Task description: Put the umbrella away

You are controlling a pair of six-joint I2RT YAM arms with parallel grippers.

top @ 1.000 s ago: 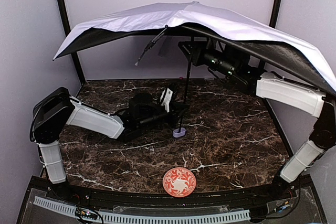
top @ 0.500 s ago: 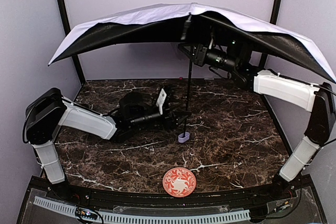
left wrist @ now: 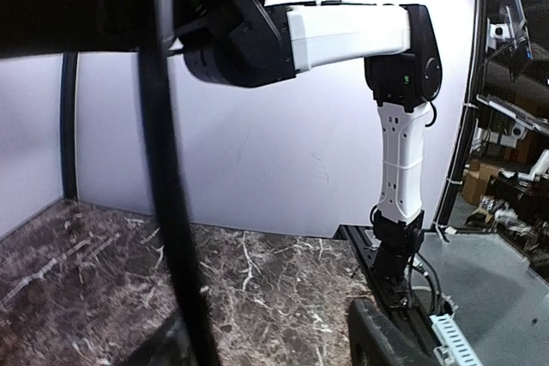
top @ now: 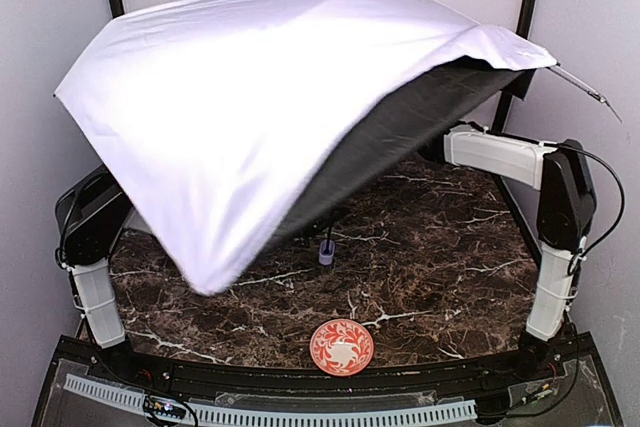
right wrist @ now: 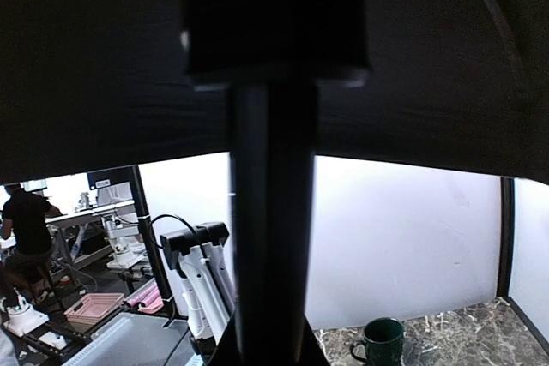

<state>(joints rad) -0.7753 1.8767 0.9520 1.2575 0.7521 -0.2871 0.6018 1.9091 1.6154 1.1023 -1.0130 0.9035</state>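
The umbrella, still fully open, fills most of the overhead view. Its lavender canopy [top: 250, 117] was riding almost level a second ago. It has now tipped hard toward the left side and the camera, so its near-left edge hangs low over the marble worktop [top: 440, 247] and the black underside shows only on the right.

The canopy now covers both grippers from above. Only the shoulder of the left arm [top: 90, 217] and the white link of the right arm [top: 500, 152] stick out.

The left gripper [left wrist: 274, 347] has just let go. In its wrist view the jaws stand apart, with the black shaft [left wrist: 171, 212] running free through the gap, nearer one side.

The right gripper [right wrist: 268, 353] closed in the same moment. Its fingers are not visible, but the shaft sits dead centre and tight against the lens, rising to the black hub. We read that as clenched on the shaft.

We think this was a handover. 1 arm now carries the shaft high up, which would explain the tilt, and it frees the left to work the runner and collapse the canopy. Nothing is folded yet.

The red-patterned bowl [top: 342, 346] sits untouched near the front edge. The lavender knob handle [top: 326, 256] hangs above the worktop just under the canopy's rim.
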